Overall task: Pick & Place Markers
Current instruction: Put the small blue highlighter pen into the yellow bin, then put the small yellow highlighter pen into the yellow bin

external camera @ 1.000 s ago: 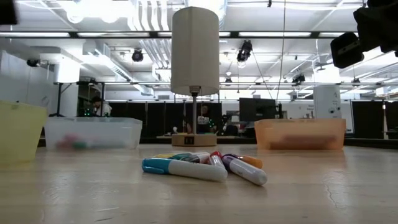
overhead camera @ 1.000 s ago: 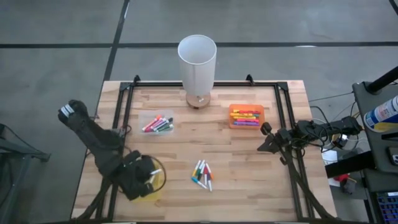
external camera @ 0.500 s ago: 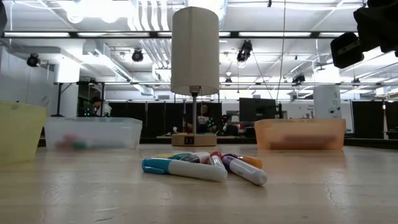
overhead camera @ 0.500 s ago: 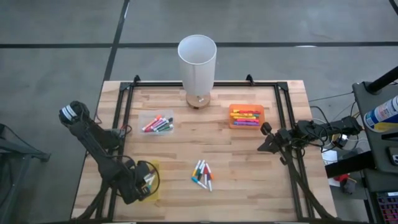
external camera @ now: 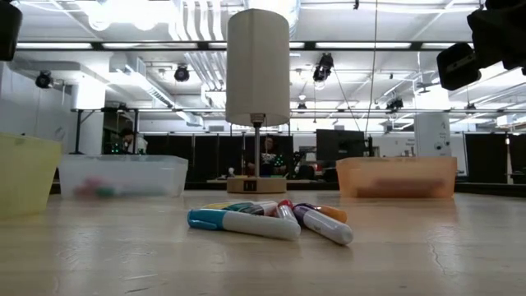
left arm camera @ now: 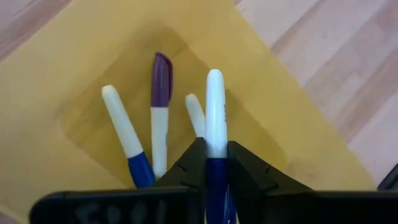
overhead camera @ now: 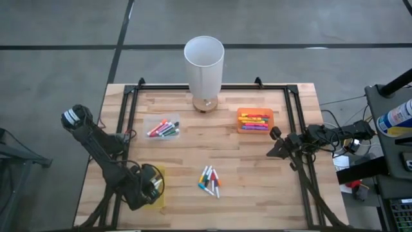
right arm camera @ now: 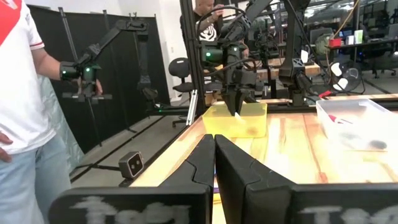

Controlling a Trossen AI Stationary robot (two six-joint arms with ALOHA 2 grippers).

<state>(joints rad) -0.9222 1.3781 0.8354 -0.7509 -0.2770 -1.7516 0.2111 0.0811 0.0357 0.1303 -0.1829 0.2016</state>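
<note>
My left gripper [overhead camera: 153,187] hangs over the yellow tray [left arm camera: 292,130] at the table's near left, pointing steeply down into it, shut on a marker [left arm camera: 215,106] with a white barrel and blue end. Three more markers [left arm camera: 160,118] lie on the tray's floor. A loose bunch of markers [overhead camera: 209,182] lies on the wood at the near middle, also seen in the low view [external camera: 271,220]. My right gripper [right arm camera: 214,163] waits shut at the table's right edge [overhead camera: 275,136], touching nothing. My left gripper pinches the marker between its two fingers at the blue part [left arm camera: 215,167], just where the white barrel begins. The fingers come from above, slanting down, and lie along the marker. The white end [left arm camera: 214,81] sticks out past the fingertips toward the tray's floor; whether it touches, I cannot tell.
A clear tray [overhead camera: 162,127] with markers stands at the far left and an orange tray [overhead camera: 254,120] with markers at the far right. A white lamp [overhead camera: 204,64] stands at the far middle. Bare wood lies between the trays and the loose bunch.
My left gripper has sunk toward the yellow tray with the marker and has rolled about its own axis. Most of the drop came early; over the last half second it has hardly moved. The loose markers and my right arm have kept still.
</note>
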